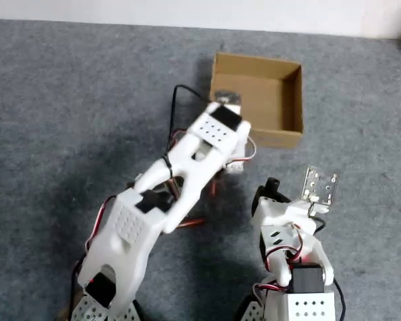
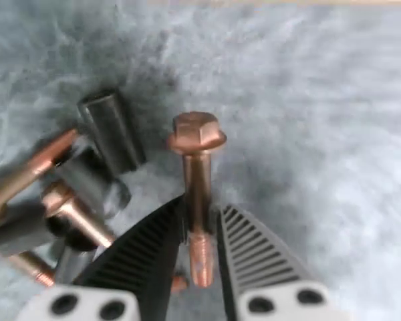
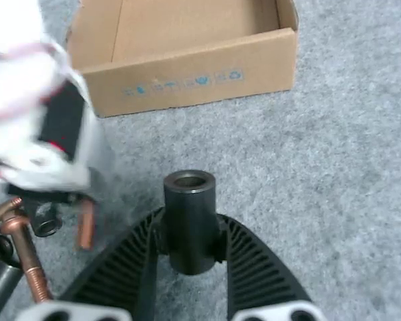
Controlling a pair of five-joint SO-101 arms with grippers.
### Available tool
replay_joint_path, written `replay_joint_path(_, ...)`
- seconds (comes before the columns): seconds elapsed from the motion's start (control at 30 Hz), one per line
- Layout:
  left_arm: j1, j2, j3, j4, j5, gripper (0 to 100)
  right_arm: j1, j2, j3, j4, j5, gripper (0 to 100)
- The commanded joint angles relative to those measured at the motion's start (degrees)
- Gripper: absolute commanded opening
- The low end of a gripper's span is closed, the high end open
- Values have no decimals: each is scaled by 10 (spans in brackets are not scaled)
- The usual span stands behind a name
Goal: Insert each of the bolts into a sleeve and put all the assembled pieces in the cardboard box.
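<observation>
While clamped by its shank in the left gripper [image 2: 200, 217], one copper bolt [image 2: 196, 134] sits over grey carpet [image 2: 321, 100], beside a heap of loose bolts and sleeves [image 2: 70, 200]. Right gripper [image 3: 189, 234]: closed on one dark sleeve [image 3: 189, 197], upright, bore upward, near the cardboard box [image 3: 187, 80].

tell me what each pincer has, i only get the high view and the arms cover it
Observer: The left pincer is shut on a copper bolt, gripped by its shank, with the head pointing away from the pincer.
Operator: and the right one
Observer: The right pincer is shut on a dark sleeve, with its open bore facing away from the pincer.
Operator: any parts lying loose
Observer: Yes, several more bolts and sleeves lie in a heap on the carpet beside the held bolt.
</observation>
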Motion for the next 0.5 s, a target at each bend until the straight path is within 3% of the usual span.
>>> replay_joint_path(0.0,34,-99,-44,58,-23,4,23,-6,-7,-18,4,4)
replay_joint_path(0.13,51,-166,-43,94,-47,4,44,-6,-9,-18,4,4)
replay_joint_path(0.47,76,-351,-2,94,-84,4,45,-6,-9,-17,4,4)
